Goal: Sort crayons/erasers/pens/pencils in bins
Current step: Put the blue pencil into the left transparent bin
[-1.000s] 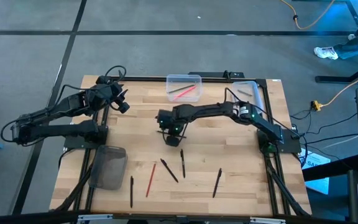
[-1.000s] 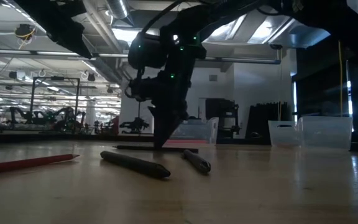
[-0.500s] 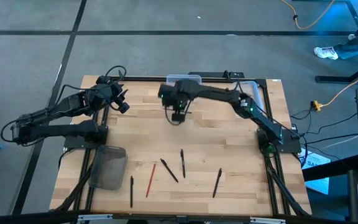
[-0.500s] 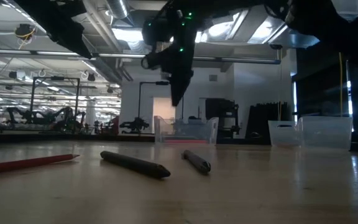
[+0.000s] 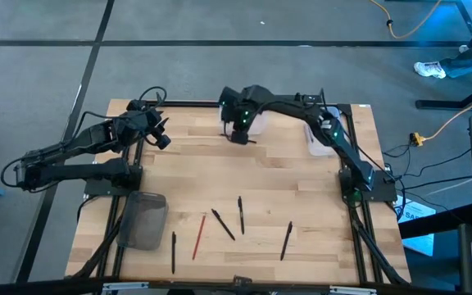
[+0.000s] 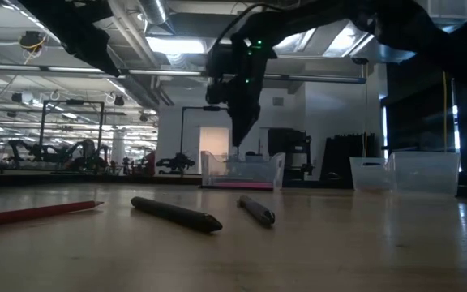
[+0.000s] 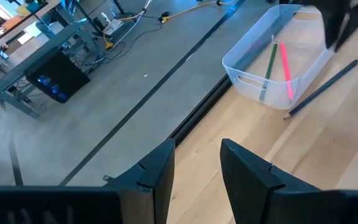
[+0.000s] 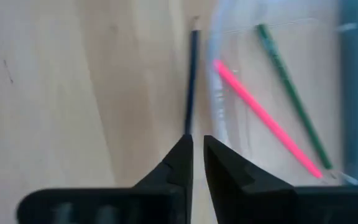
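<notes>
The right tool (image 8: 197,138) hangs above the far edge of the desk (image 5: 301,197), its two fingers a narrow slit apart. A dark pencil (image 8: 191,81) runs forward from their tips; whether they pinch its end I cannot tell. The pencil sits outside a clear bin (image 8: 216,93), just beside its wall and not in it. Inside that bin lie a pink stick (image 8: 260,118) and a green one (image 8: 291,93). The left tool (image 5: 161,135) waits over the desk's far left corner, fingers apart with nothing between them. A second clear bin (image 5: 318,139) sits partly under the right arm, and the smoky dark bin (image 5: 143,221) is at the near left. Near the front lie a red pencil (image 5: 198,236) and four dark pens (one here (image 5: 241,215)), all unsorted.
</notes>
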### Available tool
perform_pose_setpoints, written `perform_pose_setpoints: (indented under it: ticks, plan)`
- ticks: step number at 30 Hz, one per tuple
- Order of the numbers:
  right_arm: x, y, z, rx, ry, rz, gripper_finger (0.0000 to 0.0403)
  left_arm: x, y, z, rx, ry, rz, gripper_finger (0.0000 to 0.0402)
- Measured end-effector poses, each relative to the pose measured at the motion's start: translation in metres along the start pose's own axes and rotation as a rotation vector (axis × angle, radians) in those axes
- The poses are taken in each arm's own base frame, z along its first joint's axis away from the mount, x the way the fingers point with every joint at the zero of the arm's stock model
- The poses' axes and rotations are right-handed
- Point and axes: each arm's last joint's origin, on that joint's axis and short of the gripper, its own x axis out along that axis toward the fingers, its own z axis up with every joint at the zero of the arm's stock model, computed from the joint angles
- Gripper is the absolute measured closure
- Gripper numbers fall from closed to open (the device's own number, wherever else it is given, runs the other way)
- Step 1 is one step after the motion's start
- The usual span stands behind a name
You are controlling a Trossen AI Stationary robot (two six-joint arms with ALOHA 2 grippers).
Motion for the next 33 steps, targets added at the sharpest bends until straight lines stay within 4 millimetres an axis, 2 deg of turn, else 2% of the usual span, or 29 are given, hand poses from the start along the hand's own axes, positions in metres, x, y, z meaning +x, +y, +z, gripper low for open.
perform_pose_setpoints:
  ticks: [7, 13, 20, 26, 33]
  plan:
    - [0.023, 0.034, 0.003, -0.041, -0.003, 0.007, 0.0350, 0.000, 0.000, 0.000, 0.006, 0.000, 0.000, 0.0278]
    - [0.059, 0.050, -0.012, -0.100, 0.083, -0.036, 0.0348, 0.000, 0.000, 0.000, 0.006, 0.000, 0.000, 0.0278]
    - [0.083, 0.038, -0.027, -0.084, 0.109, -0.071, 0.0302, 0.000, 0.000, 0.001, 0.003, -0.005, 0.000, 0.0278]
    - [0.084, 0.033, -0.024, -0.096, 0.075, -0.091, 0.0268, 0.000, 0.000, 0.001, 0.001, -0.007, 0.001, 0.0278]
    - [0.080, 0.027, -0.018, -0.116, 0.041, -0.164, 0.0263, 0.000, 0.000, 0.001, 0.000, -0.007, 0.001, 0.0278]
